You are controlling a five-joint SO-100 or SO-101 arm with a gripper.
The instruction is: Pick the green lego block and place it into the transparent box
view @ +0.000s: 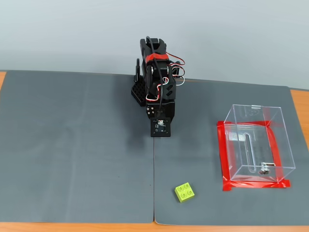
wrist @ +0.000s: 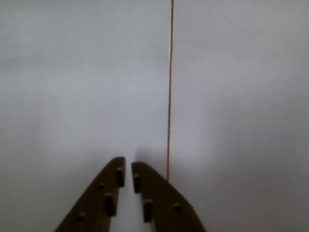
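Gripper (wrist: 128, 166) tips sit nearly together in the wrist view, holding nothing, over a smooth grey mat (wrist: 72, 87) with a thin orange seam line (wrist: 169, 96) running up. Out in the fixed view, the folded black arm (view: 157, 82) sits at the mat's back edge. The green lego block (view: 185, 192) (square, four studs) lies on the mat, well left of the transparent box (view: 256, 142), whose thin clear walls stand inside a red tape frame (view: 223, 157); inside, only a slot and a metal fitting.

The green lego block (view: 185, 192) is lime-green, and the transparent box (view: 256, 143) is clear with a frame of red tape (view: 256, 184) around its base. The arm (view: 157, 87) is black with a red band, the mats (view: 77, 150) are dark grey, and the table edge (view: 299, 104) is orange-brown. In the wrist view the gripper (wrist: 128, 165) looks dark brown over a pale grey surface with a thin orange-red line (wrist: 169, 96).
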